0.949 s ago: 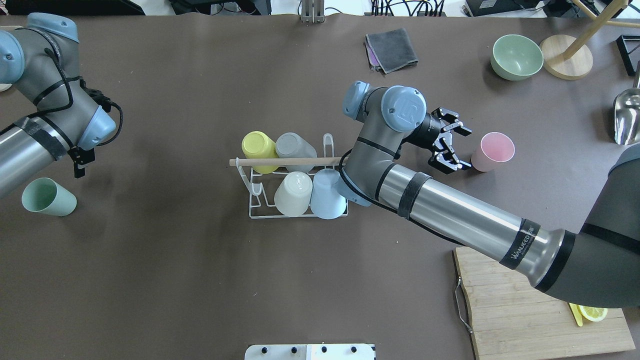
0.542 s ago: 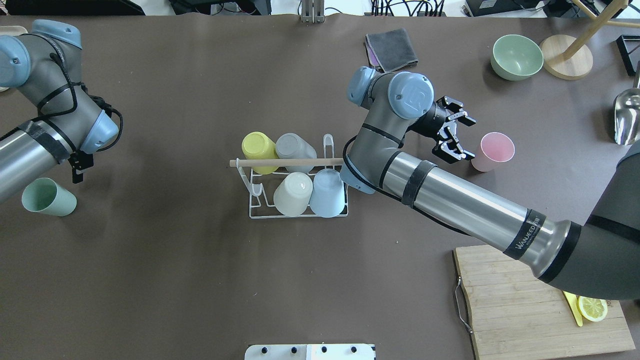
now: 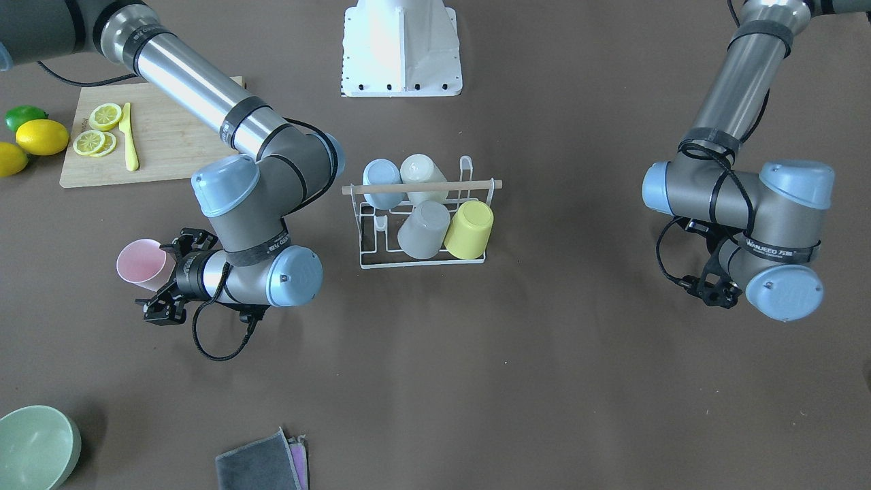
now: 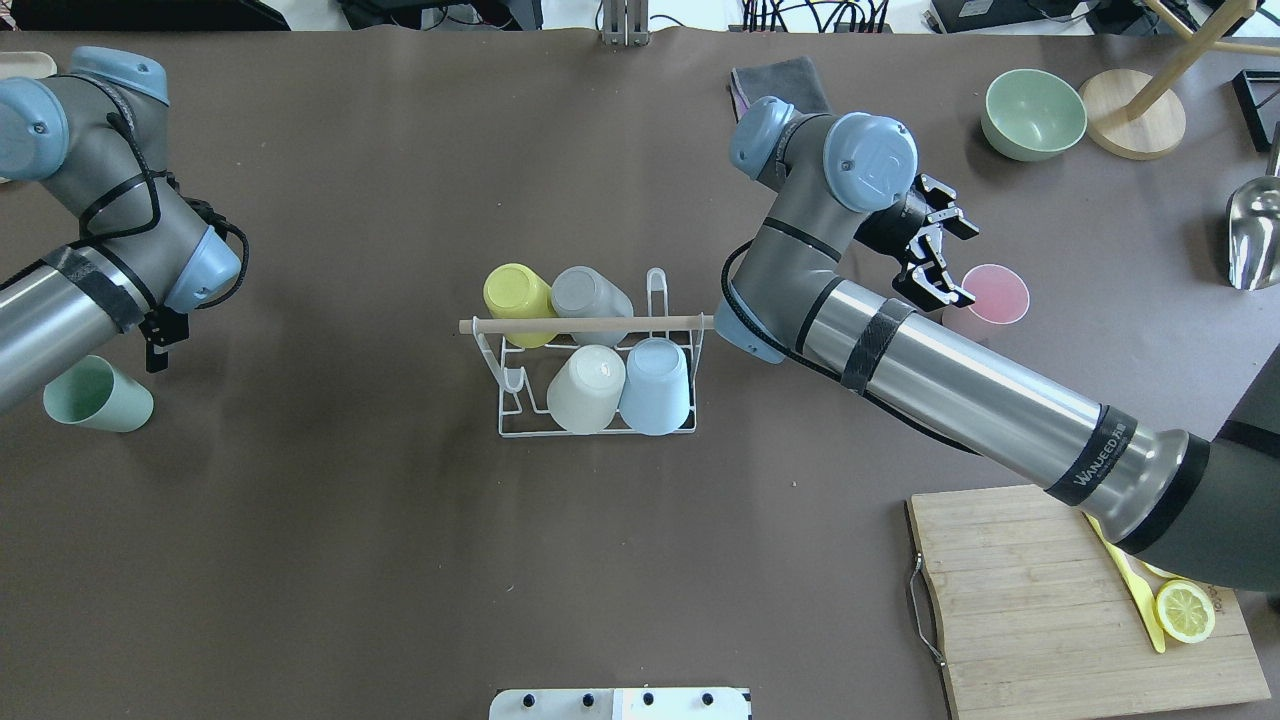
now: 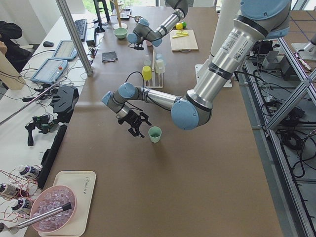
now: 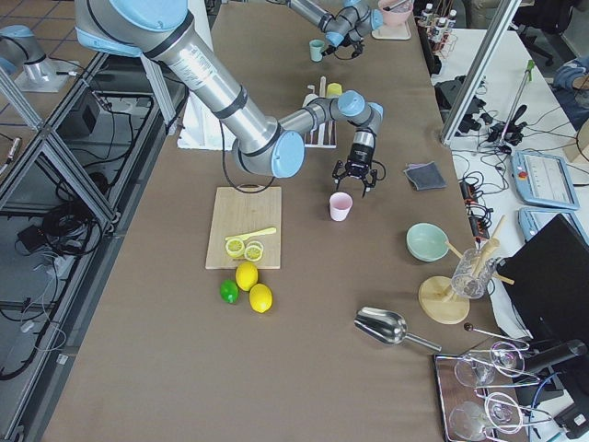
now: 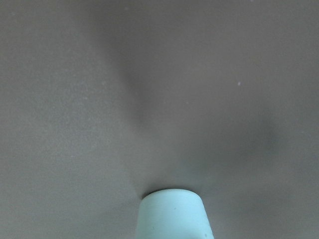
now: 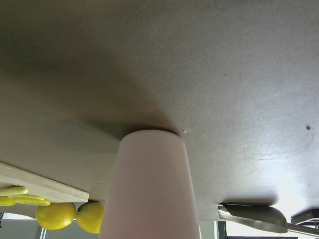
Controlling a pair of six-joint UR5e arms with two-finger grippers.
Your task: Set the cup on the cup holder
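The cup holder (image 4: 520, 415), a white wire rack with a wooden rod (image 4: 585, 323) across its top, stands mid-table and carries a yellow, a grey, a cream and a light blue cup upside down; it also shows in the front view (image 3: 422, 263). A pink cup (image 4: 997, 296) stands upright to its right, also seen in the front view (image 3: 138, 264) and the right wrist view (image 8: 149, 189). My right gripper (image 4: 948, 256) is open, right beside the pink cup, not closed on it. A mint cup (image 4: 95, 393) stands at the left. My left gripper (image 5: 136, 123) is open and empty close beside it.
A wooden cutting board (image 4: 1050, 600) with lemon slices and a yellow knife lies front right. A green bowl (image 4: 1033, 113), a wooden stand (image 4: 1132, 125), a folded grey cloth (image 4: 800, 72) and a metal scoop (image 4: 1255, 235) lie at the back right.
My right arm has swung toward the back and right, bringing the open gripper closer to the pink cup. The left wrist has shifted slightly. The cups and the rack have not moved.
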